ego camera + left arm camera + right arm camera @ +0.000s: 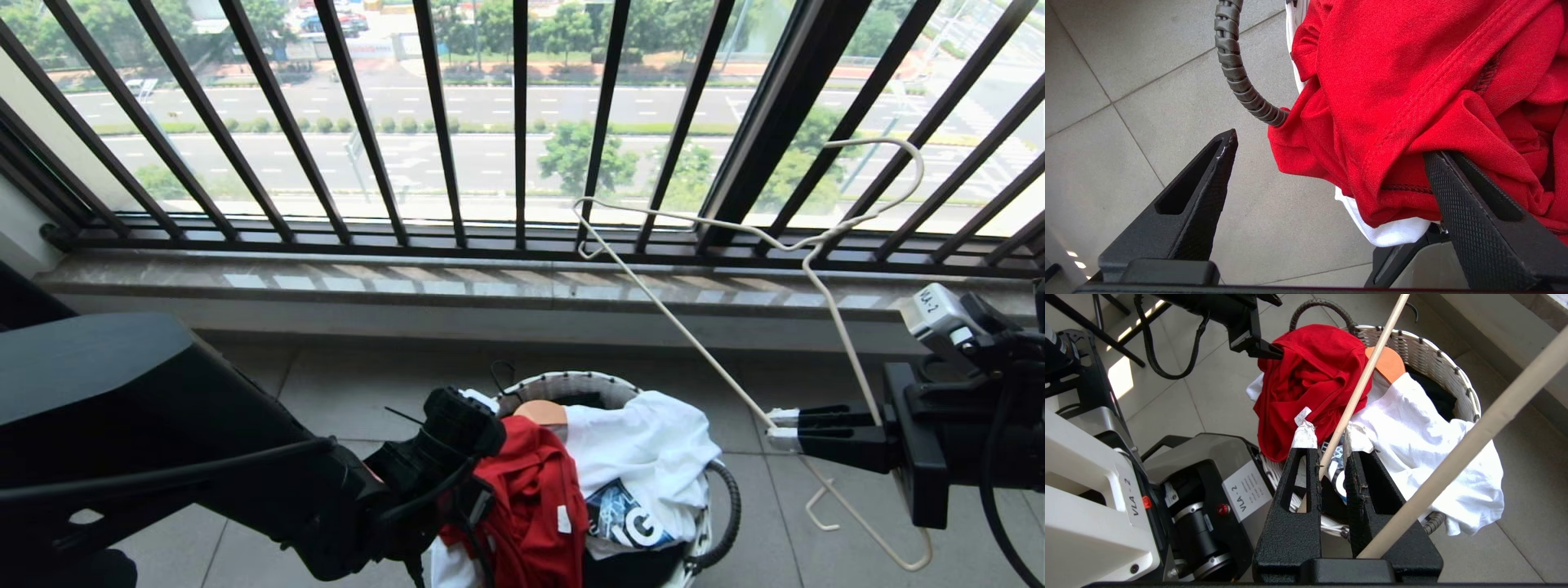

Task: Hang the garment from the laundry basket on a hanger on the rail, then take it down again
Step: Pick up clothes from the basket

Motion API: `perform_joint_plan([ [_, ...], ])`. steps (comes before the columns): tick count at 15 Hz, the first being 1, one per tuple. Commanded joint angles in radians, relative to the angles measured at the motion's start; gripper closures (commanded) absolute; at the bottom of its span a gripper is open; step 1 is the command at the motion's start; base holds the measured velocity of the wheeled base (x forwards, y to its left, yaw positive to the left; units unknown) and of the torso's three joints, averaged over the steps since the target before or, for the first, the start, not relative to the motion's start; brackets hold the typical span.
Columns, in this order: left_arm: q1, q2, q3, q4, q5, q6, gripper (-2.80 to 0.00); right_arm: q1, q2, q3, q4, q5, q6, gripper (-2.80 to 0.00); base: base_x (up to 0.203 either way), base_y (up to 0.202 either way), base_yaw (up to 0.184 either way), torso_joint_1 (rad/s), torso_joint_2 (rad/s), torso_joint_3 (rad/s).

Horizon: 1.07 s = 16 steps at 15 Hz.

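The garment, a bright red T-shirt, lies bunched on the left side of the laundry basket, spilling over its rim. My left gripper is open at the basket's left edge. A fold of the garment lies over one finger, and bare floor shows behind the other. At the right, my right gripper is shut on the thin white wire hanger, held above the floor with its hook up by the window bars. Its wire crosses in front of the basket. The rail is out of view.
A white graphic-print shirt fills the basket's right side, with a wooden hanger's end and dark cloth behind it. A stone sill and the dark barred window railing close off the far side. My base stands beside the basket.
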Motion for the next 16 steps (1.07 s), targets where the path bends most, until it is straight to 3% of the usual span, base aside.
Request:
perform_joint_plan([
  [1, 0.0, -0.066, 0.001, -0.003, -0.032, -0.009, -2.8, -0.001, 0.002, -0.006, -0.001, 0.005, -0.002, 0.0, 0.0, 0.0, 0.0, 0.0, 0.0, 0.0],
  [3, 0.0, -0.094, -0.01, -0.004, -0.065, -0.039, -2.8, -0.01, 0.004, -0.016, -0.001, 0.005, 0.005, 0.0, 0.0, 0.0, 0.0, 0.0, 0.0, 0.0],
  [11, -0.033, -0.12, -0.026, 0.006, -0.066, -0.052, -2.8, -0.013, 0.025, -0.017, -0.001, 0.004, 0.008, 0.0, 0.0, 0.0, 0.0, 0.0, 0.0, 0.0],
  [16, -0.021, 0.048, -0.033, -0.004, -0.062, -0.024, -2.8, -0.014, 0.025, -0.017, -0.001, 0.004, 0.007, 0.0, 0.0, 0.0, 0.0, 0.0, 0.0, 0.0],
])
